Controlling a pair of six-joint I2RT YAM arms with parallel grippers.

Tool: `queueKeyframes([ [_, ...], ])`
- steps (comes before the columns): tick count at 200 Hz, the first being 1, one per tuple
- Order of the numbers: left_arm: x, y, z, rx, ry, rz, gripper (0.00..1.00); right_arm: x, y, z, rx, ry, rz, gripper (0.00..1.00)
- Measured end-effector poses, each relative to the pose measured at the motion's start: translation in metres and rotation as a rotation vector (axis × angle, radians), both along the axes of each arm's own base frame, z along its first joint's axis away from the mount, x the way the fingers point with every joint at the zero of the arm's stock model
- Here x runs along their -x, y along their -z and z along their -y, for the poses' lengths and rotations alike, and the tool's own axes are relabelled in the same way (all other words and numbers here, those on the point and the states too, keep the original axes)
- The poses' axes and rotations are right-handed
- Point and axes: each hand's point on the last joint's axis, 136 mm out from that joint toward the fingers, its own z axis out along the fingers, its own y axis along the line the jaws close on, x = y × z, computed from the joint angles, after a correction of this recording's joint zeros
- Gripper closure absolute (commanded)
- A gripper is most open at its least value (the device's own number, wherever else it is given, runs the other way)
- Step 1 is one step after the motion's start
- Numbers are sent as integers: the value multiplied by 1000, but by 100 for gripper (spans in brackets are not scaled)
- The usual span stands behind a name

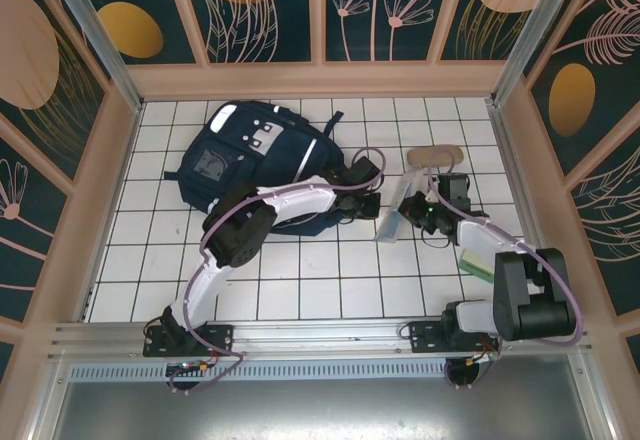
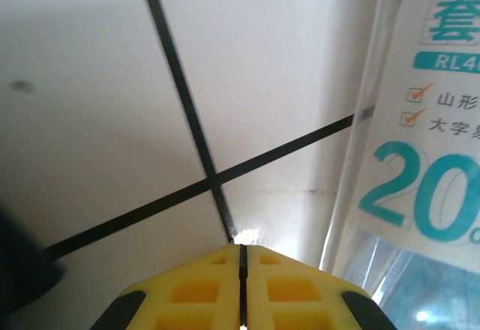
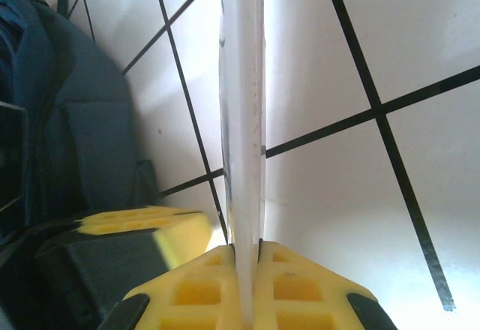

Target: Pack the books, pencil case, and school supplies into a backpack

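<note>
Right of the backpack, right pincer clamped on a flat clear packet over the table; left pincer pressed together, empty, just beside.

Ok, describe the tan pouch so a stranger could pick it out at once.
Find the big navy backpack on the left, then look straight right. The tan pouch lies beyond the right gripper; it is the only beige, rounded oblong, unlike the flat teal-printed packet that gripper holds.
</note>
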Motion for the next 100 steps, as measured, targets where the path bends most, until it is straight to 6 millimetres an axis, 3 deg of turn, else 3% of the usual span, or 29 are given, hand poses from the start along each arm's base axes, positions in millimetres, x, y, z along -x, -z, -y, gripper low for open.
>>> queueKeyframes([
  [16, -12, -26, -12, -19, -22, 50, 79, 0, -7, 1, 2, 5, 20, 100],
  [31, -31, -63, -29, -29, -59, 124, 74, 1, -12, 2, -1, 7, 40, 100],
  [44, -51, -98, -50, -47, -101, 208, 72, 2, -15, 2, -4, 10, 49, 100],
  [61, -71, -127, -77, -102, -152, 300, 68, 5, -16, 2, -13, 15, 50, 100],
  [79, -85, -132, -106, -214, -186, 359, 63, 8, -18, 2, -21, 18, 53, 100],
  [100, -85, -105, -127, -370, -167, 353, 55, 8, -24, 1, -28, 18, 72, 100],
])
